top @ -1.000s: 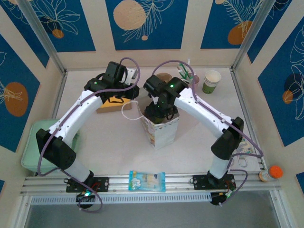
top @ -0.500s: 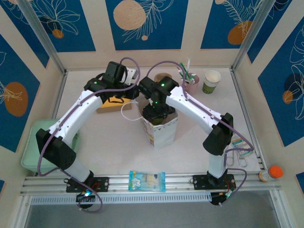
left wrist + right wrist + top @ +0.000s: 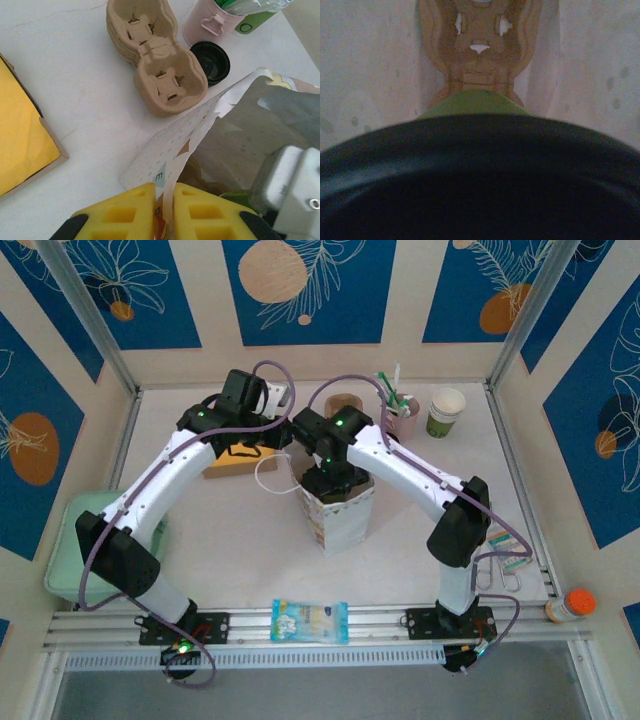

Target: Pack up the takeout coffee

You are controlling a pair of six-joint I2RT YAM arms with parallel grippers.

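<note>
The takeout coffee [image 3: 475,104], a green-sided cup under a black lid [image 3: 480,175], hangs inside the patterned paper bag [image 3: 340,520] just below my right wrist camera. A brown cup carrier [image 3: 480,45] lies at the bag's bottom beneath it. My right gripper [image 3: 335,483] reaches down into the bag's mouth, shut on the cup; its fingers are hidden. In the left wrist view a green sliver of the cup [image 3: 234,198] shows beside the right gripper's grey body [image 3: 290,185]. My left gripper [image 3: 167,212] is shut on the bag's rim [image 3: 200,125], holding it open.
A stack of brown cup carriers [image 3: 155,65], a loose black lid [image 3: 211,60] and a pink cup of utensils [image 3: 400,410] stand behind the bag. Another white and green paper cup [image 3: 446,410] is back right. A yellow box [image 3: 235,458] lies to the left, a snack packet [image 3: 310,620] in front.
My right arm has swung left and its gripper has sunk lower into the bag. The left arm has held still on the bag's rim.
</note>
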